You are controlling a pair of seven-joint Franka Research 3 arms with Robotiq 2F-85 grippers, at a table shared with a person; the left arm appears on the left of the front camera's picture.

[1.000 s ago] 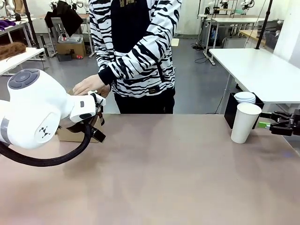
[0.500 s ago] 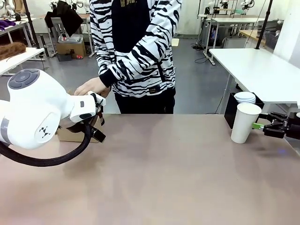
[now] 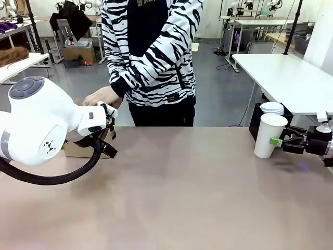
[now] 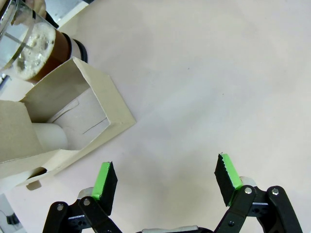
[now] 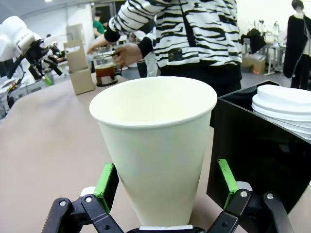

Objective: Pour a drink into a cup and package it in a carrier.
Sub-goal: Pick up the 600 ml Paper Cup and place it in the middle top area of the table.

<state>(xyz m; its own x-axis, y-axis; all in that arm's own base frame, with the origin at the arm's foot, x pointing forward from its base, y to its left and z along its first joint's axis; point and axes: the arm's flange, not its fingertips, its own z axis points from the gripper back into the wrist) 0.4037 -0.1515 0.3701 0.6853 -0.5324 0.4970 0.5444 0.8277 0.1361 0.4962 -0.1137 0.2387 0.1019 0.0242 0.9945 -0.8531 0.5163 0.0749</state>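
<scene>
Right end effector (image 3: 284,139) has slid in from the right over the last second. Its pads now straddle the cup (image 3: 270,136), jaws wide apart, not clamped (one green pad looks to be touching the wall in the front view, can't confirm). Cup has barely budged, if at all. Read: pre-grasp is done, closing is the likely next step before any pour.

Cup sits near the right end of the counter (image 3: 182,187), just beside the black box (image 5: 262,155) holding the lid stack (image 5: 286,99). Upright, long axis vertical, open mouth up, narrow end down, no lid.

Left end effector (image 4: 165,177) is apart and empty, hovering beside the carrier (image 4: 58,92). Drink (image 4: 46,53) is in the jug (image 4: 19,29) behind it.
</scene>
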